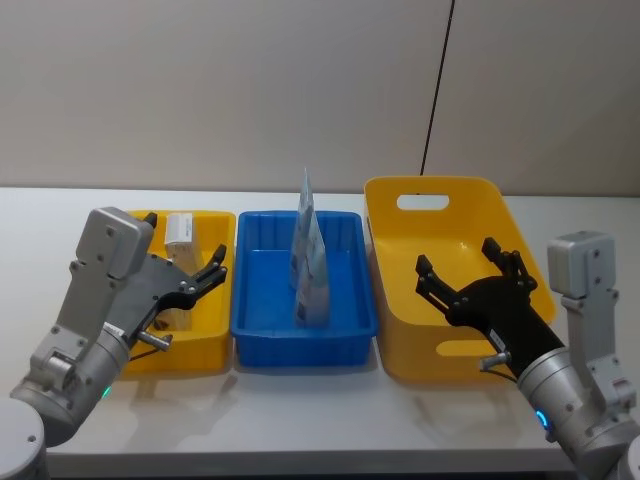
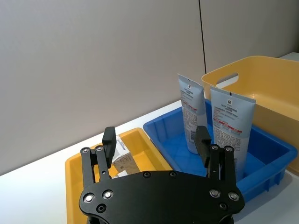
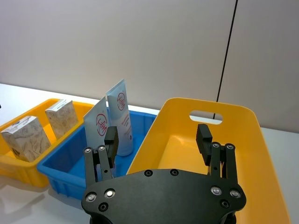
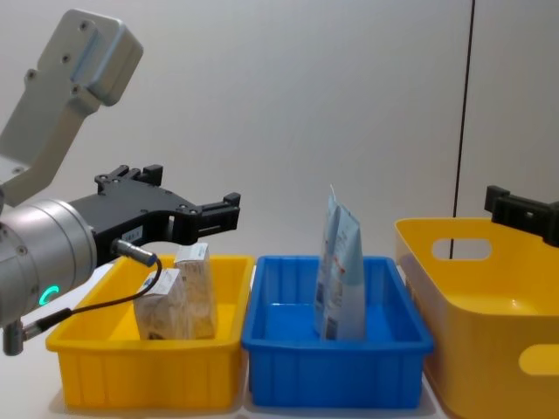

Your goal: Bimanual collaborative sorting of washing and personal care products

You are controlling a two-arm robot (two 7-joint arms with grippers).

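While blue tray (image 1: 300, 348) holds 2 pouches (image 1: 311, 268), yellow tray (image 1: 195, 352) holds 2 packs (image 3: 29, 138).

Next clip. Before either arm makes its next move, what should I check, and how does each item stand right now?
1. Left tool open, empty, over the small yellow tray: ok.
2. Right tool open, empty, over the large yellow bin: ok.
3. Two pouches upright in the blue tray: ok.
4. Two leaf-print packs in the small yellow tray: ok.
5. Which product goes next: cannot tell.
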